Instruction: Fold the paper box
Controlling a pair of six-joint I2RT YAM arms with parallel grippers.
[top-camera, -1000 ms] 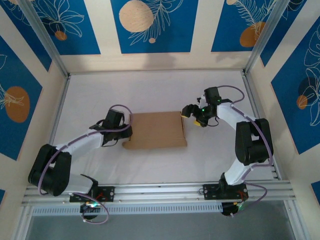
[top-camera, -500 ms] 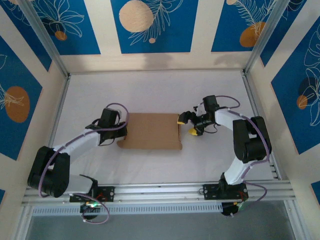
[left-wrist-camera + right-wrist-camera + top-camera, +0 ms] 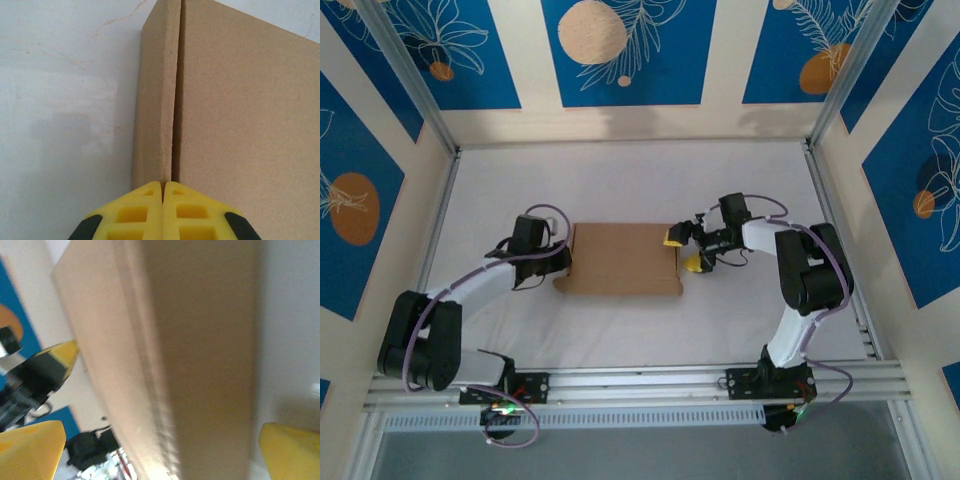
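The paper box (image 3: 620,258) lies as a flat brown cardboard rectangle in the middle of the white table. My left gripper (image 3: 565,262) is at its left edge. In the left wrist view its yellow fingertips (image 3: 150,192) are pressed together where a narrow side strip (image 3: 155,100) meets the main panel (image 3: 240,115), pinching a thin sliver of cardboard. My right gripper (image 3: 682,250) stands wide open at the box's right edge, one fingertip at each side of it. In the right wrist view the blurred cardboard (image 3: 200,340) rises between its spread yellow fingertips (image 3: 30,450).
The white table (image 3: 620,180) is fenced by metal frame posts (image 3: 440,170) and by walls in blue and cream. Bare table lies behind and in front of the box. The arm bases sit on the rail (image 3: 640,380) at the near edge.
The box has slid a little to the left. My left gripper has closed at its left edge. My right gripper has followed to the left and opened wider at the right edge.
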